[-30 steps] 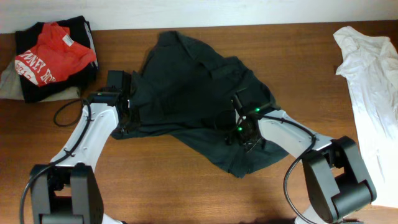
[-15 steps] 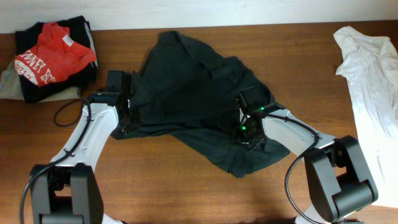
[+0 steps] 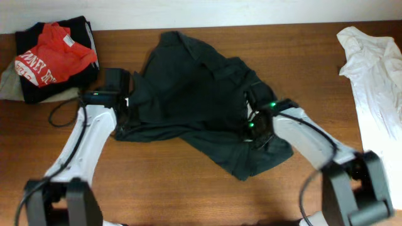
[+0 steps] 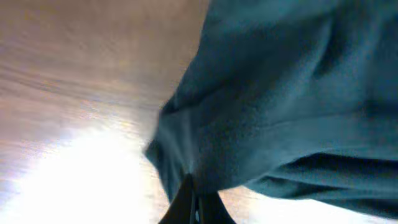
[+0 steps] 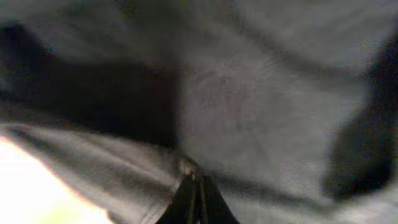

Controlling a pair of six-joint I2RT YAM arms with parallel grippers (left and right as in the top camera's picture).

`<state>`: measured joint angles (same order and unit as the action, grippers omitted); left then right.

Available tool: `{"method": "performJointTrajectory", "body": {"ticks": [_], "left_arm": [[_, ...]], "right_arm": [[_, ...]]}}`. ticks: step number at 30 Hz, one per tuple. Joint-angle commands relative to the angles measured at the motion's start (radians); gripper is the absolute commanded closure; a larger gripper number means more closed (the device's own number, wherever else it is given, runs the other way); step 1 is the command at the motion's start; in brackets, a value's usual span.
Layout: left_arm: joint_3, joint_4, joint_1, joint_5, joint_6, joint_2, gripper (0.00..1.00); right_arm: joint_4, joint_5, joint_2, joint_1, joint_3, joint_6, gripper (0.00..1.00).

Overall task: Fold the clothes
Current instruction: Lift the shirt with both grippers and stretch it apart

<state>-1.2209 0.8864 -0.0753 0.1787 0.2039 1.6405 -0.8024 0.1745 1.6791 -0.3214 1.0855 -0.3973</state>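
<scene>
Overhead view: dark garment point(image 3: 188, 88) lies crumpled mid-table, with both claws clamped on it.
I see the left claw point(image 3: 123, 112) at the garment's left edge. In its wrist view the two fingers meet on a hem of the fabric, with bare wood beside it. The right claw point(image 3: 256, 127) sits on the garment's right side. Its wrist view is blurred but shows the fingers together on a fold of cloth. The table point(image 3: 188, 194) is brown wood. A red T-shirt point(image 3: 53, 56) lies at the far left corner, well apart from the garment, and a white cloth point(image 3: 374, 75) runs along the right edge.
</scene>
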Motion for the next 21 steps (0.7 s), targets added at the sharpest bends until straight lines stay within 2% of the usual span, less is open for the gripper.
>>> {"method": "performJointTrajectory", "body": {"ticks": [1,7,11,16,18,21], "left_arm": [[-0.076,0.027,0.006,-0.007,0.012,-0.174,1.00],[-0.086,0.035,0.006,-0.007,0.013,-0.516,1.00],[-0.217,0.099,0.006,-0.005,0.013,-0.673,0.99],[-0.584,0.261,0.006,0.031,0.013,-0.711,1.00],[-0.652,0.285,0.006,0.031,0.013,-0.711,0.99],[-0.648,0.310,0.006,0.031,0.013,-0.683,1.00]], "right_arm": [[-0.053,-0.006,-0.160,0.026,0.089,-0.008,0.96],[-0.190,-0.037,-0.490,0.029,0.187,-0.008,0.96],[-0.343,-0.093,-0.649,0.029,0.389,-0.004,0.96],[-0.580,-0.279,-0.707,0.029,0.807,-0.004,0.96],[-0.607,-0.304,-0.707,0.029,0.893,-0.004,0.96],[-0.597,-0.396,-0.698,0.029,0.925,-0.012,0.97]]}}
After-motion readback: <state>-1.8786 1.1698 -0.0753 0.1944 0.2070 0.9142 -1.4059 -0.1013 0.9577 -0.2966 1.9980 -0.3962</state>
